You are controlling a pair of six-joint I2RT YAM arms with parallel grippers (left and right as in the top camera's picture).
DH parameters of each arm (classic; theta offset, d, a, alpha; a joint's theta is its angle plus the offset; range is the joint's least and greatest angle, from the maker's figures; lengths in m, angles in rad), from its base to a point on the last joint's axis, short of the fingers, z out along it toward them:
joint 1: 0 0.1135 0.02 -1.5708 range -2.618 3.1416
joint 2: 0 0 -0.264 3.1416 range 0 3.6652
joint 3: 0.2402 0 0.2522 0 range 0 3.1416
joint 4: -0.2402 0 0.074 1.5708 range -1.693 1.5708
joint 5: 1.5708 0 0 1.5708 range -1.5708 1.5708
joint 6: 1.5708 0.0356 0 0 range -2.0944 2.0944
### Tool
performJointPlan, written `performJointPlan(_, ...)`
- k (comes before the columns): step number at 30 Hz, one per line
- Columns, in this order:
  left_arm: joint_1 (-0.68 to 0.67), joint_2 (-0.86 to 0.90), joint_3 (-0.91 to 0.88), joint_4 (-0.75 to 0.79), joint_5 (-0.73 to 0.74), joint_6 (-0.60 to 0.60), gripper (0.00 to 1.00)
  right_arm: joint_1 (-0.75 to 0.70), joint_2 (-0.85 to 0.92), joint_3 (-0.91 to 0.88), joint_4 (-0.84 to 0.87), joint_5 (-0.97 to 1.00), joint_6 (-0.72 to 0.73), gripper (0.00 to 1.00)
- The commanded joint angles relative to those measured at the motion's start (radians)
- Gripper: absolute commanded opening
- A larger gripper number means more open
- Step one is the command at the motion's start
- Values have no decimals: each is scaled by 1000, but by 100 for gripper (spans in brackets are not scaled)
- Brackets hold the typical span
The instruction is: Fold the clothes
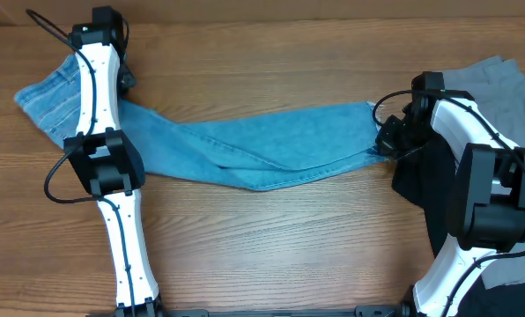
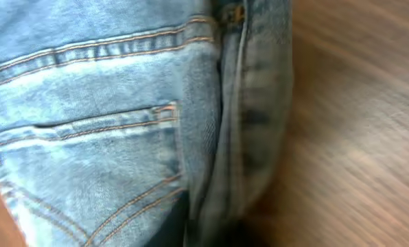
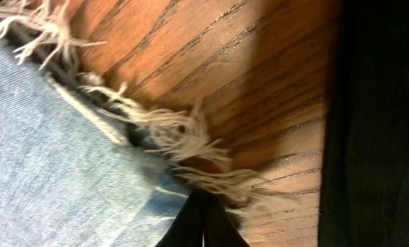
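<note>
Light blue jeans (image 1: 271, 145) lie stretched left to right across the table (image 1: 289, 246), left gripper (image 1: 126, 81) pinching the side edge by the back pocket, right gripper (image 1: 388, 141) pinching the frayed hem (image 3: 184, 137), with seemingly all folding still ahead.

The light blue jeans (image 1: 271, 145) are matt woven denim, hems frayed rough; the brown table (image 1: 289, 246) is smooth grained wood.

No readable text, labels or nos. in any view. Left-wrist view of jeans (image 2: 108, 137) blurry, so tiny print possibly missed.
</note>
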Motion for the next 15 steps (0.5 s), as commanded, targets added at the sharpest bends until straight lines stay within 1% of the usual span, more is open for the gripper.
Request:
performJointPlan(1, 32, -45, 27, -34, -72, -73, 4, 5, 20, 19, 6, 11, -3, 4)
performJointPlan(9, 45, -238, 72, -70, -42, -66, 4, 15, 41, 4, 21, 10, -3, 4)
performJointPlan(15, 45, -359, 72, -103, -35, -67, 4, 64, 40, 13, 27, 31, -27, 4)
